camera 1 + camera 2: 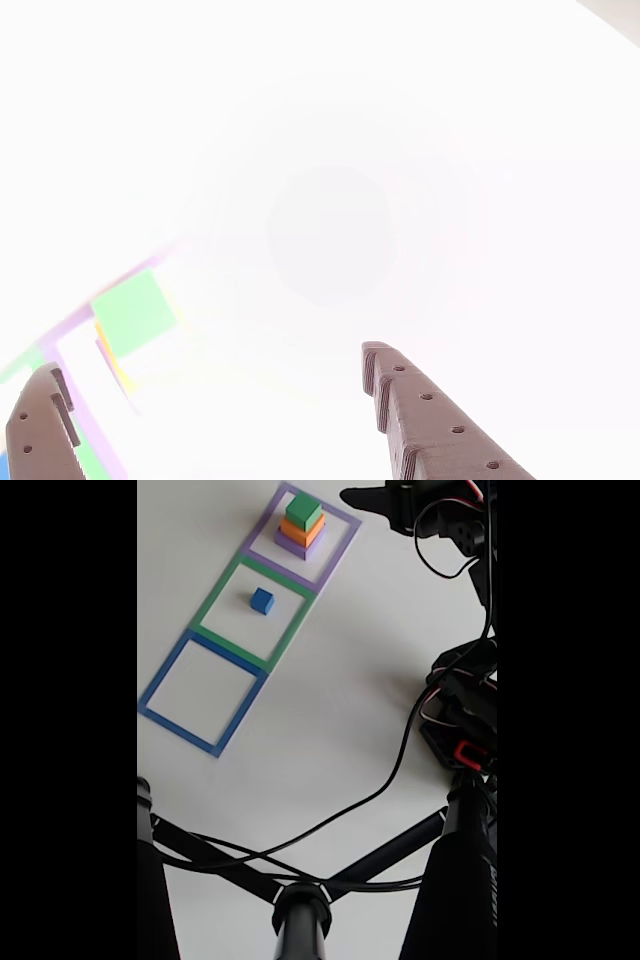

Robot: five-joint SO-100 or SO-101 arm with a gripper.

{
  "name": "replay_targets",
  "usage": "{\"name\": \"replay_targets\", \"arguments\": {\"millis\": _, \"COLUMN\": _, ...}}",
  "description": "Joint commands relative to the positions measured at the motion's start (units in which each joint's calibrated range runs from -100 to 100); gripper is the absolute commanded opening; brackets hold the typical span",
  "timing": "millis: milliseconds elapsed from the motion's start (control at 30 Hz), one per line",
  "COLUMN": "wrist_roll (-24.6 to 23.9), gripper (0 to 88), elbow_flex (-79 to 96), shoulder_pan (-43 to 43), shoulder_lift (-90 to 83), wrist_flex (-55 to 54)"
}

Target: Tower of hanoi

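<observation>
Stack (300, 526): green block (303, 511) on orange (301, 530) on purple (297, 546), inside the purple square (336, 552) at the top of the fixed view; blue cube (262, 601) alone in the green square (293, 623); blue square (170, 663) bare. Gripper (215, 365): fingers spread, holding nothing, green block ahead to its left in the washed-out other view. Judged step: take the green block; centre the jaws over it, descend square, close only on that top layer, lift straight.
</observation>
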Motion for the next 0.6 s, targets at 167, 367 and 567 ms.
{"name": "replay_targets", "arguments": {"millis": 167, "wrist_roll": 0.6, "gripper": 36.7, "elbow_flex": 10.9, "shoulder_pan": -5.2, "shoulder_lift": 7.0, "wrist_flex": -26.2}}
{"name": "replay_targets", "arguments": {"millis": 367, "wrist_roll": 0.6, "gripper": 37.5, "elbow_flex": 15.0, "shoulder_pan": -4.8, "shoulder_lift": 10.9, "wrist_flex": -34.7}}
{"name": "replay_targets", "arguments": {"millis": 567, "wrist_roll": 0.6, "gripper": 37.8, "elbow_flex": 18.7, "shoulder_pan": -4.1, "shoulder_lift": 19.2, "wrist_flex": -48.4}}
